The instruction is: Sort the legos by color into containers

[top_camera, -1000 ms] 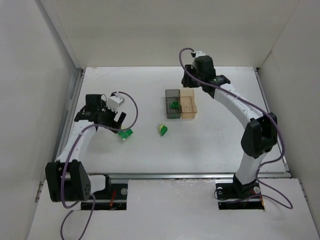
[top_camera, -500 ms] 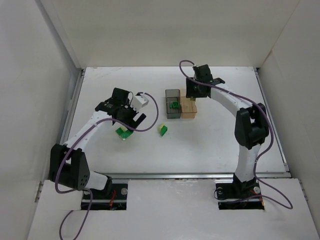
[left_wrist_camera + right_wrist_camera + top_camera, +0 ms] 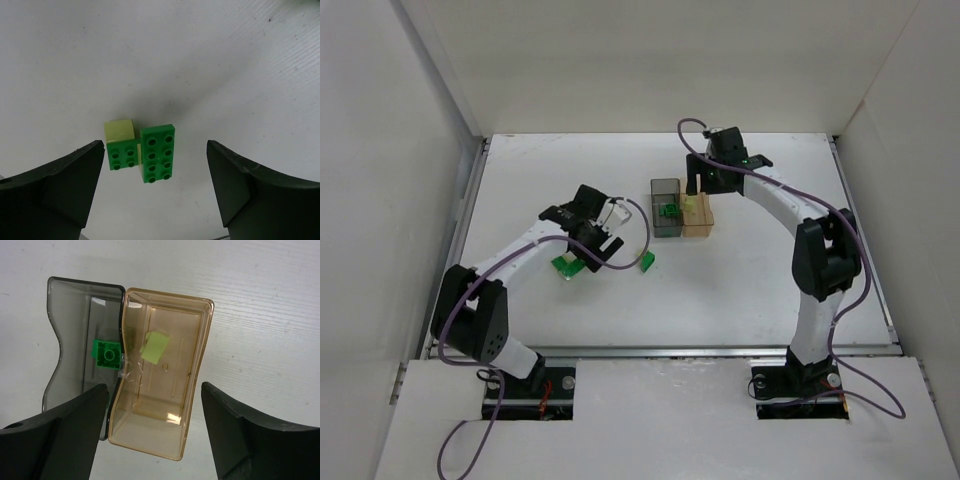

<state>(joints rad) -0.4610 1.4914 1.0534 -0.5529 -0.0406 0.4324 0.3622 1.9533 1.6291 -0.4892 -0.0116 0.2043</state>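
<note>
Right end effector (image 3: 154, 390): fingers apart, empty, above adjoining containers. Grey container (image 3: 75, 325): one dark green lego (image 3: 107, 354). Orange container (image 3: 172, 325): one pale lego (image 3: 154, 346). Left end effector (image 3: 155, 145): apart, over loose legos (image 3: 158, 153) on bench (image 3: 100, 60).

looking like a robotics lab, plain white panels (image 3: 410, 120) boxing in a white table (image 3: 740, 290), cabled left arm (image 3: 515, 252) and right arm (image 3: 785, 205) sitting bolted at its near edge

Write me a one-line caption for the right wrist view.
Open right gripper above a dark green brick in the grey container and a pale yellow-green brick in the adjoining orange container.
</note>
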